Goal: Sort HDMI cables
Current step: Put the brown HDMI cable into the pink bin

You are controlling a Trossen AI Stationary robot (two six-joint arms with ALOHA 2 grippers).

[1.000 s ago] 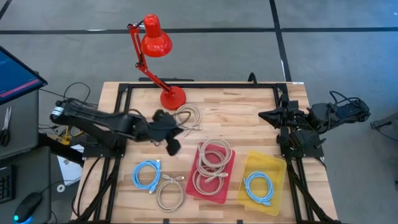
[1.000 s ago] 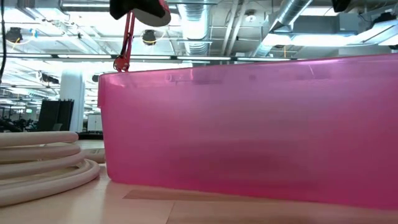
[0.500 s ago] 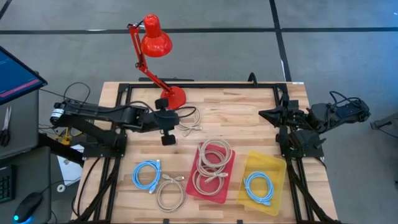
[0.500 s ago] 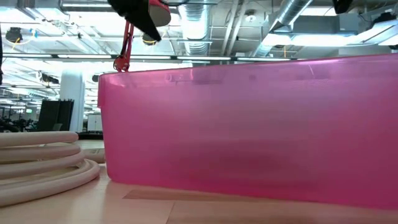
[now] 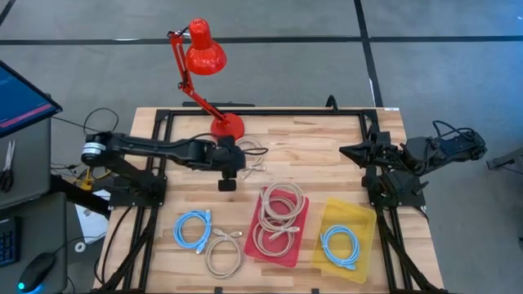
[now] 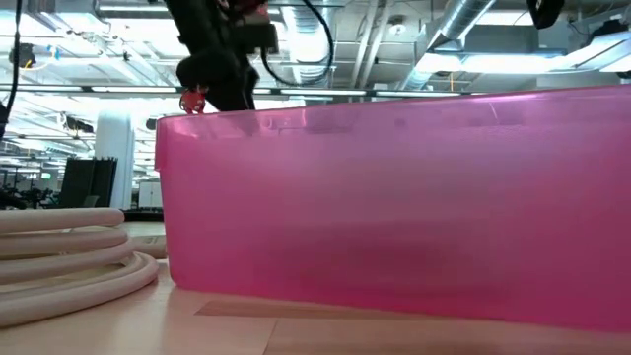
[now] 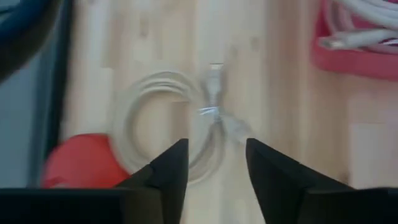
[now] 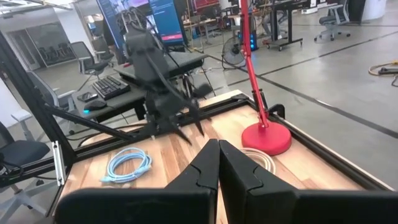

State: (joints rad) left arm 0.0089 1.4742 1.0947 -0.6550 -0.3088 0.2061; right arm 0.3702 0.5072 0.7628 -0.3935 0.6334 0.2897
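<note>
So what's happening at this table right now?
Cable sorting is under way. The left gripper, open, hovers over a beige coil beside the red lamp's base. The pink bin holds two beige coils, the yellow bin one blue. The right gripper waits shut at the table's edge.

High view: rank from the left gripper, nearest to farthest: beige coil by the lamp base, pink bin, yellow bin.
From the left gripper:
1. Beige coil, right beside it near the lamp base.
2. Pink bin, table middle.
3. Yellow bin, right side.
</note>
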